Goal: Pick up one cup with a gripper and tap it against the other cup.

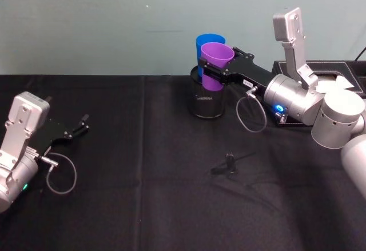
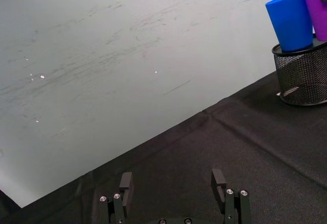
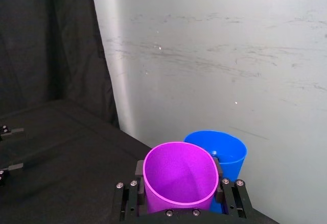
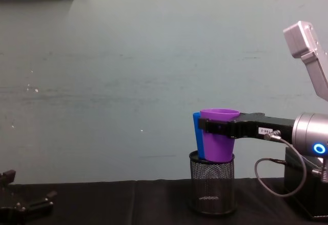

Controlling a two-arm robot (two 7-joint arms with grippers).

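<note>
1. The right gripper [image 1: 213,68] is seen right of centre in the upper half of the head view. It is closed around the purple cup [image 1: 216,54], with one finger on each side of the wall just under the rim.
2. The purple cup is held off the table [image 1: 143,176]. In the chest view its base sits at the rim of the black mesh pen holder [image 4: 211,184], low and right of centre.
3. The blue cup [image 1: 207,40] is seen directly behind the purple one, standing in the holder. In the left wrist view the two walls appear to meet at the upper right corner, though actual contact cannot be confirmed.
4. The pick-up is judged done. The tap is judged either at hand or being made, and only that contact remains to be settled.
5. The purple cup is held upright. Its mouth is turned toward the top of the chest view and its narrow base downward, so the long axis runs near vertical.
6. The left gripper [image 1: 84,123] is parked at the lower left of the head view, with its fingers spread apart and nothing held.
</note>
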